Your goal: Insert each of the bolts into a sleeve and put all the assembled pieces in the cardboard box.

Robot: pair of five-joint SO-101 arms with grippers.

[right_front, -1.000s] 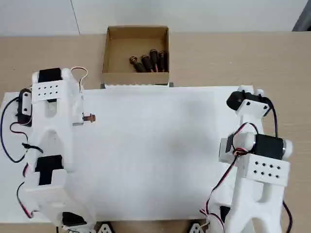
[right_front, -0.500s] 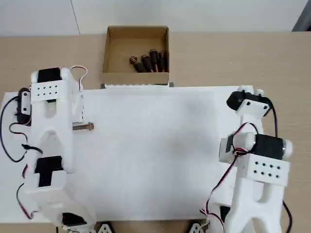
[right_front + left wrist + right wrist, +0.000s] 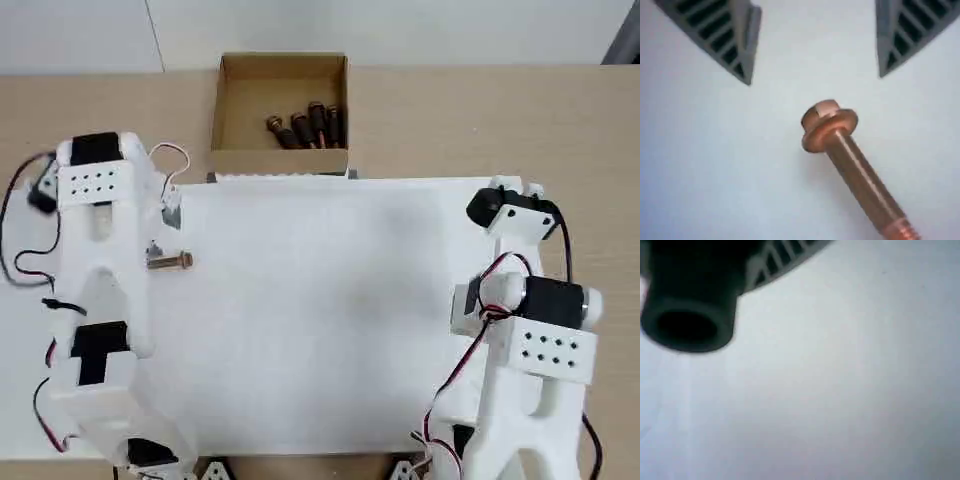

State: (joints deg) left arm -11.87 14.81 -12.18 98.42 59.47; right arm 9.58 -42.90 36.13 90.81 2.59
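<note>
While the left tool [image 3: 815, 50] hangs with its ribbed grey fingers [image 3: 725, 35] spread wide, the copper-coloured flanged metal bolt [image 3: 840, 150] lies free on the white sheet [image 3: 320, 330] near their tips, touching neither. The right tool [image 3: 497, 203] is clamped on a black tubular sleeve [image 3: 690, 315] above the sheet. Several dark assembled pieces [image 3: 305, 125] lie in the open brown cardboard box [image 3: 216, 110] on the wooden bench [image 3: 450, 115].

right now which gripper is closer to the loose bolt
Left. The left gripper is open right by the bolt; the right gripper, holding a sleeve, is across the sheet.
</note>
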